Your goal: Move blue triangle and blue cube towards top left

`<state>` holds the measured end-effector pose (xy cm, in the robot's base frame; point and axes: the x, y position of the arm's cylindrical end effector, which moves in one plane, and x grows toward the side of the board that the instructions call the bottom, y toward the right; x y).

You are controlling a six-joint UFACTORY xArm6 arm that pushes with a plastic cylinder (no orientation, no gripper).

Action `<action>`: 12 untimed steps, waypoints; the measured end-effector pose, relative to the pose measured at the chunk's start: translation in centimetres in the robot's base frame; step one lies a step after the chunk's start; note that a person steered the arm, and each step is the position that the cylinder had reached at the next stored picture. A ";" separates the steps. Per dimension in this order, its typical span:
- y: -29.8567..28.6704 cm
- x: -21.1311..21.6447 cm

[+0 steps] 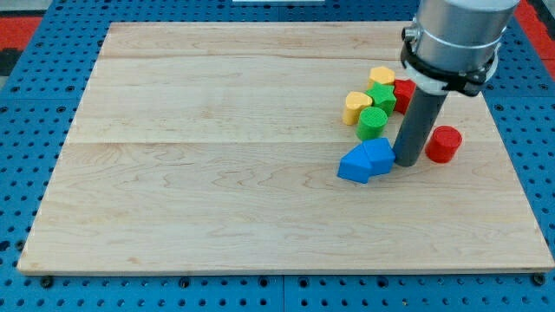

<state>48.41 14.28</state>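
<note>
The blue triangle (354, 166) and the blue cube (379, 154) lie touching each other right of the board's middle, the triangle on the left. My tip (408, 162) stands right next to the blue cube on its right side, seemingly touching it. The dark rod rises from there to the grey arm at the view's top right.
A red cylinder (444, 144) stands just right of the rod. Above the blue blocks is a cluster: green cylinder (372, 123), green block (381, 97), yellow heart (356, 107), yellow block (381, 76), red block (403, 90). The wooden board (217, 173) lies on a blue pegboard.
</note>
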 end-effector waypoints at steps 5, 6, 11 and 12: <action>-11.4 0.5; -13.4 0.5; -28.5 0.4; -29.9 -0.4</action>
<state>48.05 -15.62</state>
